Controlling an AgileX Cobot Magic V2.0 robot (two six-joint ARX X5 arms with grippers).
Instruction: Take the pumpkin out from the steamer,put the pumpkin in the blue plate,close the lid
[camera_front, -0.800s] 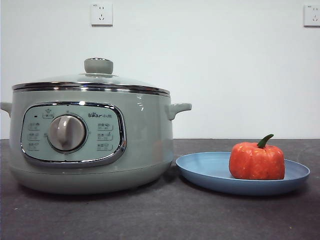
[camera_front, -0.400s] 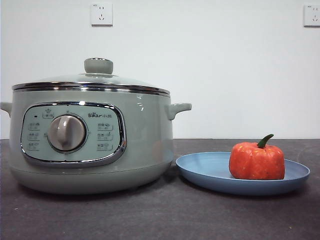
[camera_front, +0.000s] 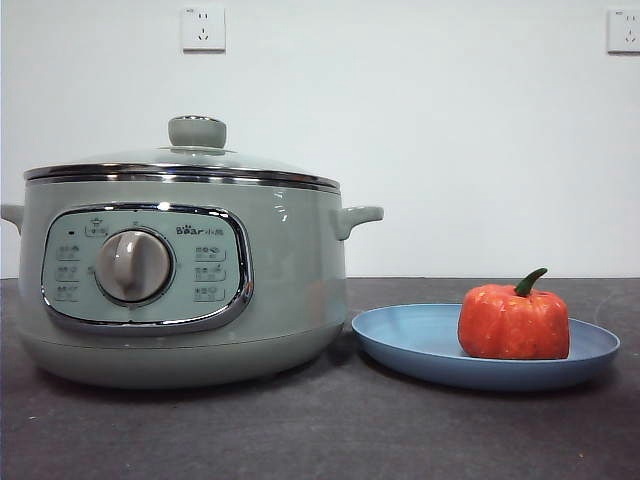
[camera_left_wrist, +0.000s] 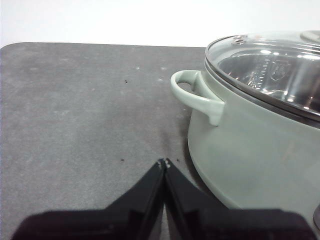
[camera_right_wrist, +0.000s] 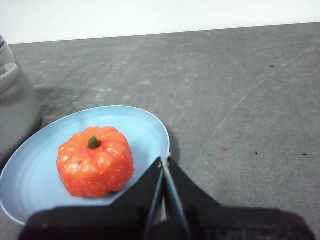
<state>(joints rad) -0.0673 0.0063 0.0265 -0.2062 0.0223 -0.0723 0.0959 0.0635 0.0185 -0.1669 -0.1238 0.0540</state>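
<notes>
Pumpkin (camera_front: 514, 322) on plate (camera_front: 420, 345), lower right; lid (camera_front: 185, 165) on steamer (camera_front: 290, 290), left. L gripper (camera_left_wrist: 164, 163), R gripper (camera_right_wrist: 164, 160): jaws closed, empty.

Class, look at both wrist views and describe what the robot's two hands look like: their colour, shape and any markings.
Both look alike. The left hand is two matte black jaws, broad at the base and tapering to thin pointed tips with small pale specks on them. The right hand has the same black wedge shape, with a pale line along the inner edge of the jaws. No cables or lettering show. The front view shows neither arm.
</notes>
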